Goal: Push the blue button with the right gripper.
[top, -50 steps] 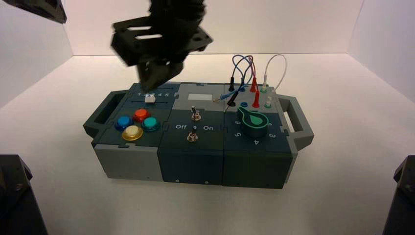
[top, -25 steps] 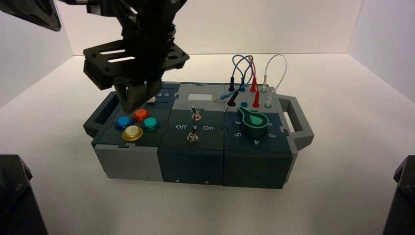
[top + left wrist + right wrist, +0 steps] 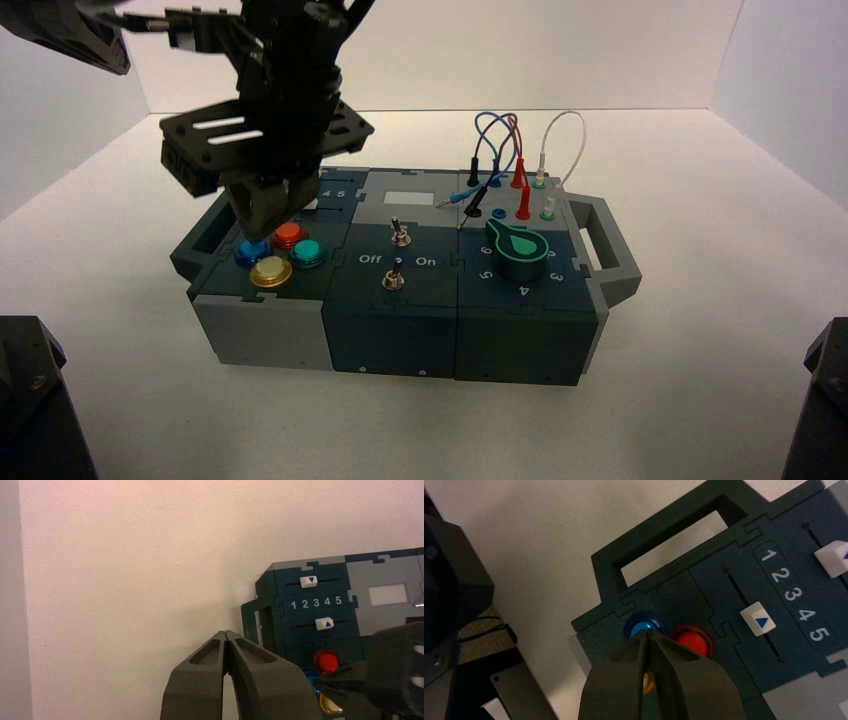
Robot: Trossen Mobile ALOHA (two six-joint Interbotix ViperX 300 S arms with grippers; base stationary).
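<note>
The blue button [image 3: 249,251] is the leftmost of the dome buttons on the left end of the box [image 3: 400,330]. My right gripper [image 3: 262,226] hangs over that end with its fingers shut and empty, tips just above the blue button's far edge. In the right wrist view the shut tips [image 3: 647,634] overlap the near rim of the blue button [image 3: 640,625], beside the red button [image 3: 694,639]; I cannot tell whether they touch. My left gripper [image 3: 226,632] is shut and empty, held high off the box's left side.
Red [image 3: 290,234], teal [image 3: 308,253] and yellow [image 3: 270,271] buttons crowd the blue one. Two white sliders [image 3: 758,619] with numbers 1 to 5 lie behind them. Toggle switches [image 3: 400,235], a green knob [image 3: 518,247] and plugged wires [image 3: 510,150] stand further right.
My right gripper has moved left and down, from over the sliders to just above the blue button. The left arm has stayed up at the left.
</note>
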